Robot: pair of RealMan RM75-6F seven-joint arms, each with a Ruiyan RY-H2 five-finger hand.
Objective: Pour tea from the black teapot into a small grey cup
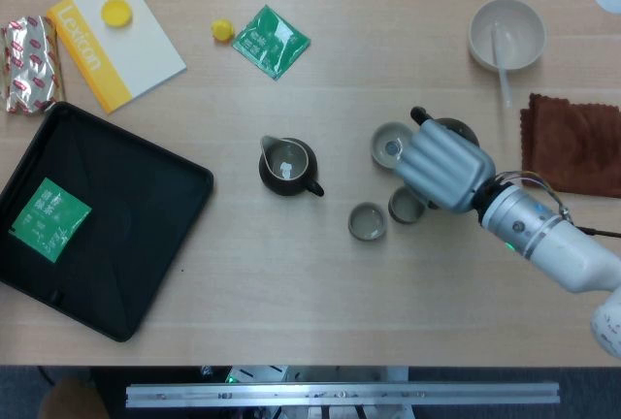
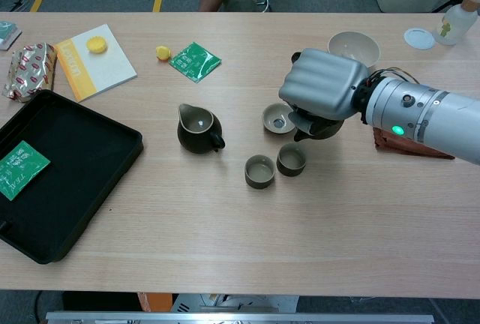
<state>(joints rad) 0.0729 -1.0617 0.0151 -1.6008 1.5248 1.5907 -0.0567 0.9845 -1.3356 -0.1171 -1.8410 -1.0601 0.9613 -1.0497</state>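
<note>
My right hand (image 1: 444,167) (image 2: 322,91) grips the black teapot (image 1: 456,130) (image 2: 321,127) from above and hides most of it. Only the pot's dark rim and lower body show, low over the table. Its spout tip (image 1: 418,113) points toward the near cups. Three small grey cups stand close by. One cup (image 1: 391,144) (image 2: 277,118) is just left of the pot. A second cup (image 1: 407,206) (image 2: 291,159) sits right below the hand, and the third cup (image 1: 367,221) (image 2: 259,171) stands to its left. My left hand is out of both views.
A dark pitcher (image 1: 286,165) (image 2: 198,128) stands left of the cups. A brown cloth (image 1: 577,143) and a white bowl with a spoon (image 1: 506,35) lie to the right. A black tray (image 1: 116,244) fills the left side, with a book (image 1: 114,36) and a green sachet (image 1: 271,41) beyond it.
</note>
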